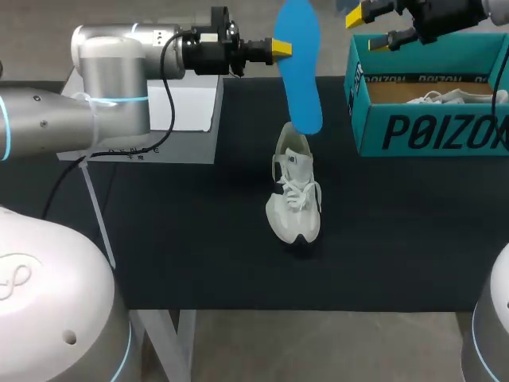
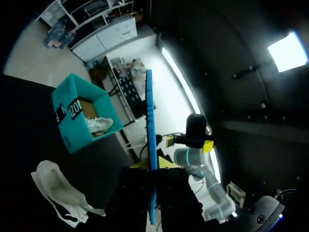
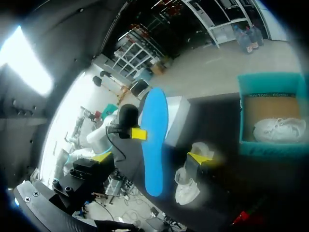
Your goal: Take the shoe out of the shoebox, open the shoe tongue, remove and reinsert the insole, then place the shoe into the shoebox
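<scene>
My left gripper (image 1: 283, 49) is shut on a blue insole (image 1: 300, 72) and holds it upright in the air, its lower end above the heel of the white shoe (image 1: 296, 200). The shoe stands on the black table, tongue pulled open. In the left wrist view the insole (image 2: 150, 111) shows edge-on between my fingers, with the shoe (image 2: 57, 189) below and to the side. My right gripper (image 1: 374, 30) hovers open over the near corner of the teal shoebox (image 1: 429, 131). From the right wrist, the insole (image 3: 154, 135) hangs ahead between its open fingertips (image 3: 200, 159).
A second white shoe (image 1: 445, 97) lies inside the shoebox at the back right. A grey tray with a white sheet (image 1: 187, 107) sits at the back left under my left arm. Bare black tabletop lies in front of the shoe.
</scene>
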Robot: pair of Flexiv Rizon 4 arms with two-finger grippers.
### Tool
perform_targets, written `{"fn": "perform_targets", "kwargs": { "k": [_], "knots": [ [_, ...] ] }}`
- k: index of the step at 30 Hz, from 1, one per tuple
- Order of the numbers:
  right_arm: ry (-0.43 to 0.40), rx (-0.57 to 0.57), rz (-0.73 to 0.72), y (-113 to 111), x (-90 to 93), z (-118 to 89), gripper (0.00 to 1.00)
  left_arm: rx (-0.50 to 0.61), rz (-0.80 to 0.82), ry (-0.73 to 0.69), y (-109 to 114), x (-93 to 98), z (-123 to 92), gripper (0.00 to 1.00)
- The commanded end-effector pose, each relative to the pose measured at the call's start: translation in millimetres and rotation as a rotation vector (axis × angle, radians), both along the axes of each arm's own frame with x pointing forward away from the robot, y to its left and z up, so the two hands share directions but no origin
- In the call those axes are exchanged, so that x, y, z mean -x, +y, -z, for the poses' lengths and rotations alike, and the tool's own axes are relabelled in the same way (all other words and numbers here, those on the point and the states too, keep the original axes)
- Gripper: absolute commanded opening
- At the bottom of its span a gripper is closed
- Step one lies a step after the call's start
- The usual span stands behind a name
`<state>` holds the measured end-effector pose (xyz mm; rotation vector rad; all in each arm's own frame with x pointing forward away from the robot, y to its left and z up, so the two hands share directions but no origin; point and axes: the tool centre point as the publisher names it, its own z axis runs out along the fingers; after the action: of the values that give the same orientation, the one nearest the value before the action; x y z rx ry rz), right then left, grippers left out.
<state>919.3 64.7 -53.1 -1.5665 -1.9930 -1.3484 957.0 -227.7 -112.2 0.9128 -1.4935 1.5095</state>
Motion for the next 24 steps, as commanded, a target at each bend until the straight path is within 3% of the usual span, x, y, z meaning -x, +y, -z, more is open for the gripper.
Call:
{"fn": "perform_targets", "kwargs": {
  "k": [1, 10, 11, 13, 18, 24],
  "knots": [
    [-0.008, 0.226, 0.071, 4, -3.0, -7, 1.0, 0.025, 0.008, 0.09, 0, 8.8, -6, 0.0],
    [-0.008, 0.226, 0.071, 4, -3.0, -7, 1.0, 0.025, 0.008, 0.09, 0, 8.8, -6, 0.0],
    [0.05, 0.236, 0.11, 6, -2.2, -10, 1.0, 0.025, 0.008, 0.09, 0, 8.8, -6, 0.0],
    [0.102, 0.331, 0.219, 12, -0.8, -19, 1.0, 0.025, 0.008, 0.09, 0, 8.8, -6, 0.0],
    [0.18, 0.766, 0.368, 35, 1.8, -29, 1.0, -0.024, -0.006, 0.185, -7, 4.1, 7, 0.0],
    [0.189, 0.859, 0.342, 58, 6.7, -23, 1.0, -0.008, -0.021, 0.255, -10, 2.5, 13, 0.0]
  ]
}}
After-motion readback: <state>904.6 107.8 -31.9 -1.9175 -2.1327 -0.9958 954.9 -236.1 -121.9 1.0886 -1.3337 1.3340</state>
